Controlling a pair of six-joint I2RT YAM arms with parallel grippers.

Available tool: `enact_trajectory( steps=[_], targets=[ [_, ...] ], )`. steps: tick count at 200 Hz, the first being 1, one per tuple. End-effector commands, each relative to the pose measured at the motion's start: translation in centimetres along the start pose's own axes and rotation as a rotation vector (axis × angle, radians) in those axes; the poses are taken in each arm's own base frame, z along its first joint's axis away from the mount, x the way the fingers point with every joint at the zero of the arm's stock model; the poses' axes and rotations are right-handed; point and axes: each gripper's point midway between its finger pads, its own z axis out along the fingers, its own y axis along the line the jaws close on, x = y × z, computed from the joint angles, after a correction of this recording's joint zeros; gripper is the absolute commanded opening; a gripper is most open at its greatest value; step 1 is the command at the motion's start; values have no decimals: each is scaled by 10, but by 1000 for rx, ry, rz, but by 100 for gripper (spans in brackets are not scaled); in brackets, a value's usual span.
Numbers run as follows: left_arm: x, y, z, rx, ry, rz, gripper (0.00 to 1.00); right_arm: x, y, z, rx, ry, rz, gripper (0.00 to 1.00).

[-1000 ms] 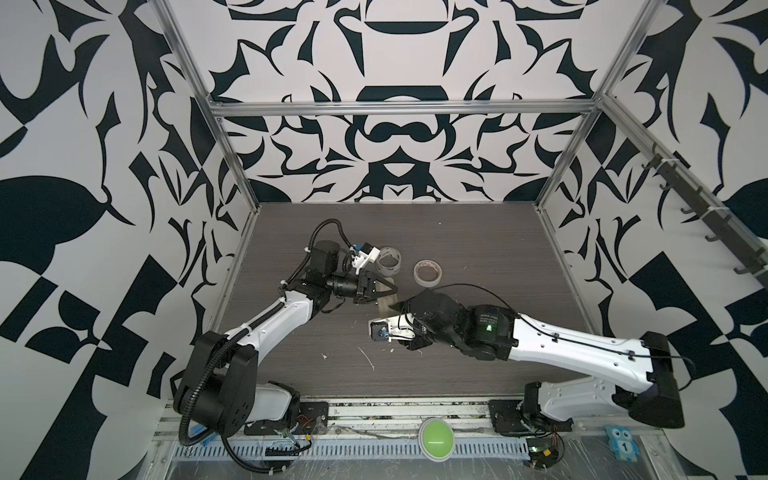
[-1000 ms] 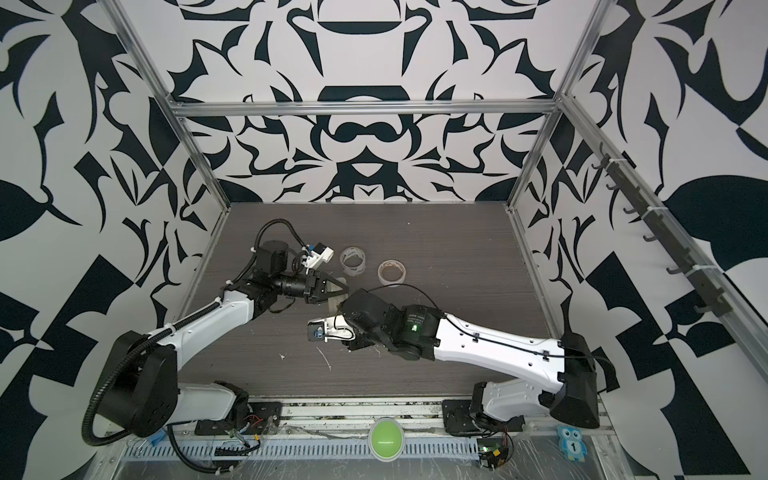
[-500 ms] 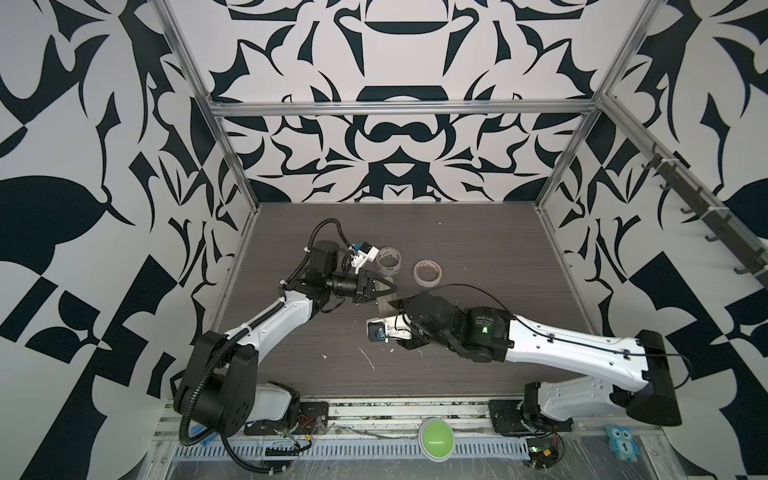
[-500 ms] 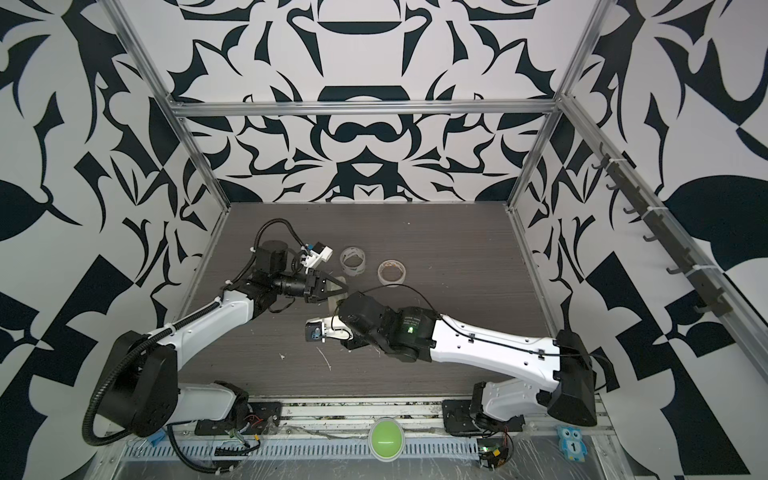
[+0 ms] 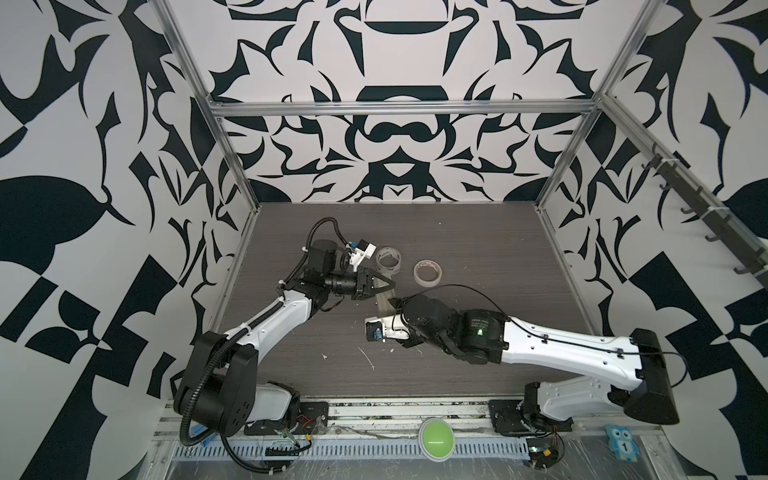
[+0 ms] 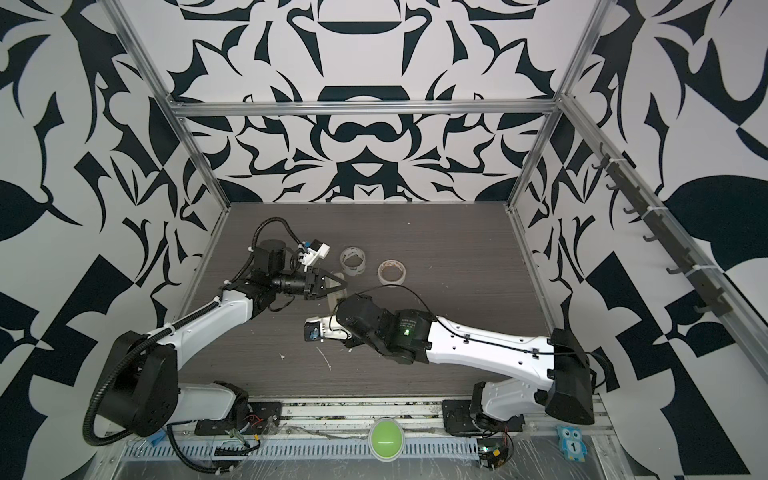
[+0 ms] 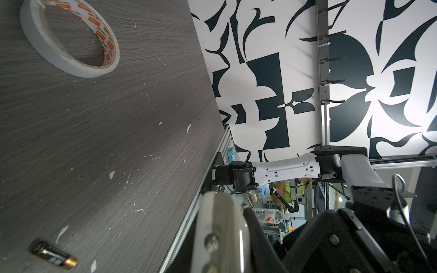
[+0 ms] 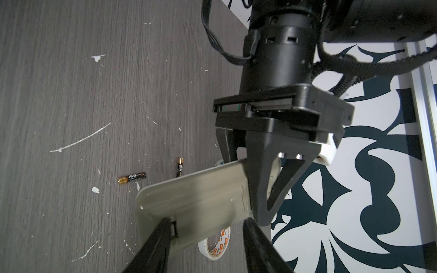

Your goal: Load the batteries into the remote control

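Left pincer [image 5: 388, 286] clamps one end of the remote control [image 5: 384, 303], held off the tabletop [image 5: 478, 249]. Its long axis runs from far to near toward the right pincer [image 8: 205, 224], whose fingers stand half-spread at its free end, grip uncertain. Two batteries [image 8: 132, 177] lie flat on the tabletop close by, roughly at right angles. Dark wood-grain surface, white-flecked; two tape rolls [image 5: 428, 272]; black-and-white patterned walls [image 5: 395, 62].
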Motion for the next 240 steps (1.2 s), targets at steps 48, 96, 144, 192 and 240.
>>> enact_trajectory(
  steps=[48, 96, 144, 192, 240],
  targets=[
    [19, -26, 1, 97, 106, -8, 0, -3, -44, -5, 194, -4, 71, 52],
    [19, -26, 2, 96, 108, -10, 0, -1, -48, -7, 220, 2, 82, 51],
    [18, -26, 2, 96, 106, -8, 0, 1, -54, -9, 256, 6, 94, 50],
    [18, -26, 1, 96, 105, -9, 0, 1, -60, -16, 292, -11, 116, 50],
    [18, -24, 1, 93, 103, -13, 0, -2, -66, -25, 324, -51, 142, 49]
  ],
)
